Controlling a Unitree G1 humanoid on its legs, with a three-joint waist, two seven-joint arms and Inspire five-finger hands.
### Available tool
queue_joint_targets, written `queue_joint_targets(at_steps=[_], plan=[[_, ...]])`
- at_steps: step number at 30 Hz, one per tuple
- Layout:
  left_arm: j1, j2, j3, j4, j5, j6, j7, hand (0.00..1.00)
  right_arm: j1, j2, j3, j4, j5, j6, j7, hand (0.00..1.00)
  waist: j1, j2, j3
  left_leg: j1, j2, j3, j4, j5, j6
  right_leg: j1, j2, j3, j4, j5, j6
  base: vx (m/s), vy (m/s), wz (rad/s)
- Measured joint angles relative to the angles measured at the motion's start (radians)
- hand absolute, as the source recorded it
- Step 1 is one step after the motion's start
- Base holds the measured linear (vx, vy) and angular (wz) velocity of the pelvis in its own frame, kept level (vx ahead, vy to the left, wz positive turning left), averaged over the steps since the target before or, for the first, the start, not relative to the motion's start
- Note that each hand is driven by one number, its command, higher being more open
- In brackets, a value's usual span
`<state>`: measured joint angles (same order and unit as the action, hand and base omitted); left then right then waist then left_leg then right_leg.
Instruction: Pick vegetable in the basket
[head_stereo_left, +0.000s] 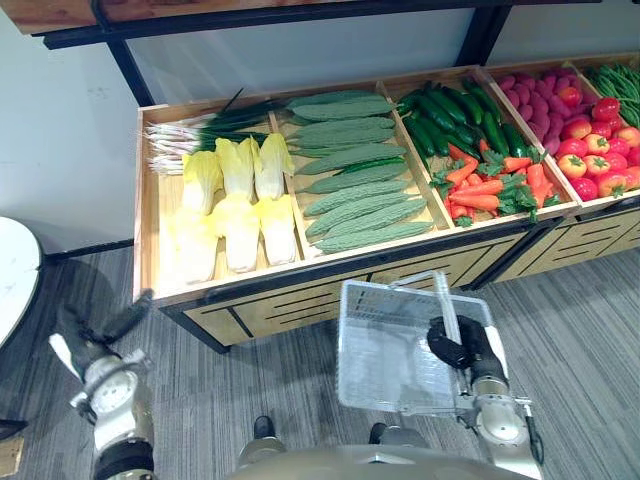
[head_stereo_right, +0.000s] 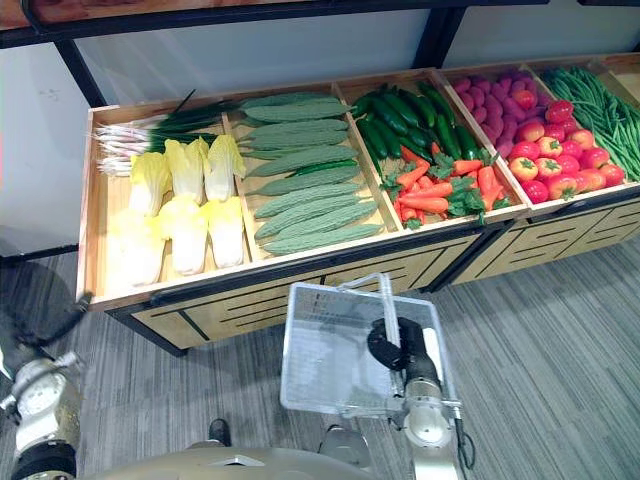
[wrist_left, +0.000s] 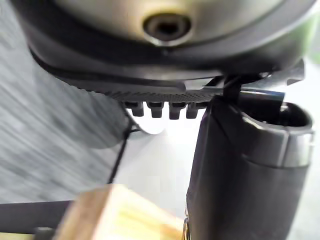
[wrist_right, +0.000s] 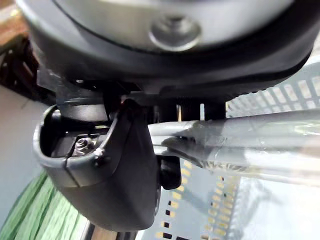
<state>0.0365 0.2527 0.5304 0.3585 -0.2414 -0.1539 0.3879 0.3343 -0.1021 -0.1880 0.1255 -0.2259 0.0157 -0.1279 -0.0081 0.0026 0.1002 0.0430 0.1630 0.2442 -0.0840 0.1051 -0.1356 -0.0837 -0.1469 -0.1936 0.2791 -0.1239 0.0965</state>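
Right hand: the right hand (head_stereo_left: 458, 345) has its fingers and thumb curled round the handle (wrist_right: 260, 135), a pair of pale grey bars, and grips it from the side nearest the robot.
Basket: the basket (head_stereo_left: 385, 350), a pale plastic one with slotted sides, hangs from that handle above the floor, just in front of the table's front rail, its open top facing the head camera.
Left hand: the left hand (head_stereo_left: 95, 340) shows low on the robot's left, well apart from the basket, with fingers loosely straight and touching nothing; it is short of the table's near left corner.
Table: the table (head_stereo_left: 148, 230) is a sloping wooden display split by wooden dividers into side-by-side compartments, with slatted wooden panels and a dark rail along its front.
Vegetables, left compartment: pale yellow cabbages (head_stereo_left: 238, 200) lie in two rows, with spring onions (head_stereo_left: 190, 140) across the back.
Second compartment: light green bitter gourds (head_stereo_left: 355, 170) are stacked crosswise from back to front.
Third compartment: dark cucumbers (head_stereo_left: 450, 115) at the back, carrots (head_stereo_left: 485, 185) at the front.
Further right: purple-red roots (head_stereo_left: 540, 100) lie behind tomatoes (head_stereo_left: 595, 150); green beans (head_stereo_right: 600, 110) fill the last bin.
Floor: the floor (head_stereo_left: 580, 330) is grey with fine stripes.
Room: a pale wall (head_stereo_left: 60, 130) stands behind the table, and a dark metal frame (head_stereo_left: 130, 70) rises over it; a white round thing (head_stereo_left: 15, 270) is at the far left.
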Motion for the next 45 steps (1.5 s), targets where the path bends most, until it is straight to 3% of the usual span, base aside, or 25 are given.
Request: queue_joint_targets(at_steps=[4,9,14,18,24,33,45], plan=[[-0.011,0.017,0.047,-0.234,0.010,-0.006,0.025,1.00,-0.001,0.000,-0.074,-0.007,0.000,0.000,-0.012,0.00,-0.003,0.003,-0.003,0.004,-0.001,-0.001,0.000,-0.001,0.001,0.006,0.000,0.000,-0.002,0.000,0.000,0.00,0.000,0.00],[-0.047,0.132,0.127,-0.451,0.014,-0.061,0.075,1.00,0.006,0.000,-0.100,-0.007,0.001,0.000,-0.011,0.00,-0.019,0.025,-0.021,0.003,-0.002,0.000,-0.001,-0.003,0.004,0.006,0.000,0.002,-0.003,0.000,0.001,0.00,0.000,0.00],[-0.158,0.297,0.096,-0.420,0.004,-0.091,0.057,1.00,0.011,0.000,-0.103,-0.008,0.001,0.017,0.001,0.00,-0.016,0.053,-0.039,0.001,-0.002,-0.003,-0.001,-0.002,0.006,0.005,0.000,-0.001,-0.001,0.000,0.001,0.00,-0.001,0.02],[-0.274,0.404,-0.033,-0.299,-0.029,-0.105,-0.018,1.00,0.014,0.000,-0.080,-0.029,0.001,0.020,0.029,0.00,-0.022,0.058,-0.042,-0.002,-0.005,-0.007,-0.001,0.000,0.008,0.002,-0.003,-0.003,0.006,0.000,0.001,-0.01,0.001,0.02],[-0.286,0.404,-0.161,-0.167,-0.097,-0.083,-0.114,1.00,0.015,0.000,-0.039,-0.065,0.001,0.021,0.050,0.00,-0.037,0.045,-0.043,-0.017,-0.011,-0.006,0.000,0.006,0.013,-0.022,-0.009,0.002,0.016,0.001,0.001,0.00,0.000,0.00],[-0.362,0.403,-0.292,0.106,-0.198,-0.035,-0.161,1.00,0.017,-0.001,0.040,-0.064,0.001,0.021,0.065,0.00,-0.051,0.006,-0.039,-0.036,-0.013,-0.004,0.000,0.011,0.011,-0.053,-0.010,0.021,0.037,-0.002,-0.001,0.00,0.000,-0.01],[-0.392,0.374,-0.332,0.205,-0.192,-0.013,-0.190,1.00,0.024,-0.012,0.043,-0.065,0.000,0.021,0.066,0.00,-0.071,-0.015,-0.003,-0.035,-0.012,0.009,-0.004,0.013,0.009,-0.060,-0.005,0.046,0.033,-0.001,-0.001,-0.01,0.000,-0.02]])
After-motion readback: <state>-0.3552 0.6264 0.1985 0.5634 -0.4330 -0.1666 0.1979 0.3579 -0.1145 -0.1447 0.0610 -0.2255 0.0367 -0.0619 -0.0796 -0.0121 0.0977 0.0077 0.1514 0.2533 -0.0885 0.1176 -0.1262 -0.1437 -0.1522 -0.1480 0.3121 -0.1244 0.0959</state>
